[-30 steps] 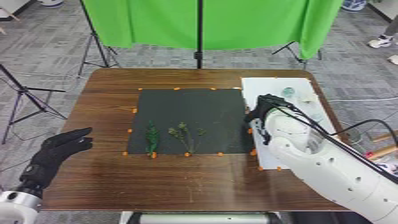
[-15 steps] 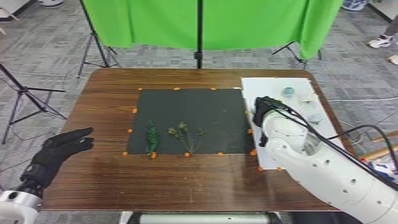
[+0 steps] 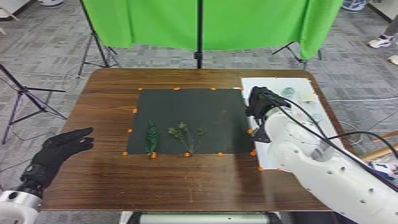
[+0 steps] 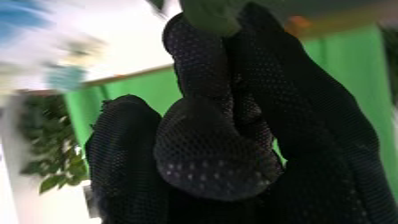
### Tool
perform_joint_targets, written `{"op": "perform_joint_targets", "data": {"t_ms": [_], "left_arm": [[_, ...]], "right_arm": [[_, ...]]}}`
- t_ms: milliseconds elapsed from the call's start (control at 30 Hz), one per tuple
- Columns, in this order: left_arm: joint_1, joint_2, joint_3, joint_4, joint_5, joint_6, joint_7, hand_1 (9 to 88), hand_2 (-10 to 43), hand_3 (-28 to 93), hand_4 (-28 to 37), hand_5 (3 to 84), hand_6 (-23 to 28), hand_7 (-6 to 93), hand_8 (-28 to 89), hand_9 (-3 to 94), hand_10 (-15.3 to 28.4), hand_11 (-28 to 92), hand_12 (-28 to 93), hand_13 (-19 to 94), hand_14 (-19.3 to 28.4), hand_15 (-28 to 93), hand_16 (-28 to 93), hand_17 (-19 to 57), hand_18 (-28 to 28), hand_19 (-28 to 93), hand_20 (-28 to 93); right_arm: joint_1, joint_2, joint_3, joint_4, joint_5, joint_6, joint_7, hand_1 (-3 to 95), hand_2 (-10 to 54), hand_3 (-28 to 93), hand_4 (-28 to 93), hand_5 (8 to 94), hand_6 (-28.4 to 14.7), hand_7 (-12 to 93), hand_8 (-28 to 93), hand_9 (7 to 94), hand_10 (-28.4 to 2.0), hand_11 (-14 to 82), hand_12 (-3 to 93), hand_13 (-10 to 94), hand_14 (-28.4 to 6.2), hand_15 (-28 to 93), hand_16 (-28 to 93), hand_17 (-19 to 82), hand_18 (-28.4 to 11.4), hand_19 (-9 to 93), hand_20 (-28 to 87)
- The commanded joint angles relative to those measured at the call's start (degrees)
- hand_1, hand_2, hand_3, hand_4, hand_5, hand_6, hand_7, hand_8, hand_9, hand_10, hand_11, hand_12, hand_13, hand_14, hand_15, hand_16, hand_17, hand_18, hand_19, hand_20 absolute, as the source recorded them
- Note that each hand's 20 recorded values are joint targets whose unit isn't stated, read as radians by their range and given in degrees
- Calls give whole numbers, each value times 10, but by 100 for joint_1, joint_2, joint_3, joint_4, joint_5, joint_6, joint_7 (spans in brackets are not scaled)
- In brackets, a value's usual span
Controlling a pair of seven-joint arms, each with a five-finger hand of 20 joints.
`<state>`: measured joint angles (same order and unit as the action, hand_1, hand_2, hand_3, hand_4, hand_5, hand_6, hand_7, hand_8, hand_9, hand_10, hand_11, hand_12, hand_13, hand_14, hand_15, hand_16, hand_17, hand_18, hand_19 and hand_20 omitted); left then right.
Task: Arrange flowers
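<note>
Head view: the dark mat [image 3: 197,117] is serving as the clock face, with 12 o'clock pointing at the green curtain [image 3: 213,30]. The right hand [image 3: 258,102] is moving at 2 o'clock, over the seam between the mat and the white sheet [image 3: 270,159]. In the right wrist view, its fingers are curling closed and appear to be pinching a green piece [image 4: 210,17] at their tips; the type of piece is not identifiable. The left hand [image 3: 64,146] is waiting at 8 o'clock, relaxed, holding nothing.

The fern [image 3: 151,137] is lying at 8 o'clock on the mat, the thin sprigs [image 3: 187,138] at 6 o'clock.

Judged step: transferring the green piece onto the mat. The operator should be keeping the pinch light, since hard pressure could be creasing the foliage. The hand should be travelling toward 3 o'clock, clearing the sprigs, then lowering the piece flat before opening. Releasing high would be risking a roll or skewed stem.

Containers: pale items [image 3: 288,92] are sitting on the sheet at 2 o'clock from the right hand. Whether they are blooms or vessels, and what they might be containing, is not determinable.
</note>
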<state>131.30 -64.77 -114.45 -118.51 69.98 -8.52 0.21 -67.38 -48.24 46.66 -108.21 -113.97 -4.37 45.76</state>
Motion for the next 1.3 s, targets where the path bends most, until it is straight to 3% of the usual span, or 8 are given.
{"op": "perform_joint_targets", "data": {"t_ms": [33,167,433,567,1300], "left_arm": [[40,-54,-2,9,27,-85,-56,321,-33,616,-160,454,59,94,-53,451,150,162,112,371,195,202,4,94,151,188,221],[56,-74,-13,4,25,-92,-59,322,-32,614,-161,454,59,94,-53,451,149,162,113,371,195,200,4,94,151,187,222],[35,-63,-6,14,23,-132,-69,321,-32,614,-160,454,59,93,-53,451,150,162,113,371,195,200,5,94,151,186,222],[35,-64,-17,15,23,-140,-86,321,-33,615,-160,454,59,94,-52,451,150,161,112,370,195,200,5,94,150,186,222],[43,-41,-46,5,10,-202,-143,322,-31,612,-160,454,58,94,-52,449,150,160,113,369,195,198,6,93,150,183,221]], "right_arm": [[-264,-132,331,-364,1199,988,-471,612,-95,503,-19,827,-61,295,259,928,-142,400,268,937,0,674,178,788,-51,920,367],[-398,-168,326,-402,1362,1159,-584,612,-95,504,-21,825,-63,296,257,926,-142,400,268,937,2,672,177,789,-48,919,365],[-716,-303,272,-373,2762,2250,-858,623,-91,496,-39,820,-71,288,248,922,-141,386,264,937,1,651,179,789,-42,902,358],[-860,-321,343,-373,3299,2438,-910,636,-84,488,-47,815,-75,268,242,923,-146,362,260,937,-3,624,179,788,-37,875,353],[-1141,-352,258,-307,3300,2430,-749,642,-71,487,-54,811,-80,202,204,919,-152,258,226,937,-13,566,187,788,-33,810,376]]}}
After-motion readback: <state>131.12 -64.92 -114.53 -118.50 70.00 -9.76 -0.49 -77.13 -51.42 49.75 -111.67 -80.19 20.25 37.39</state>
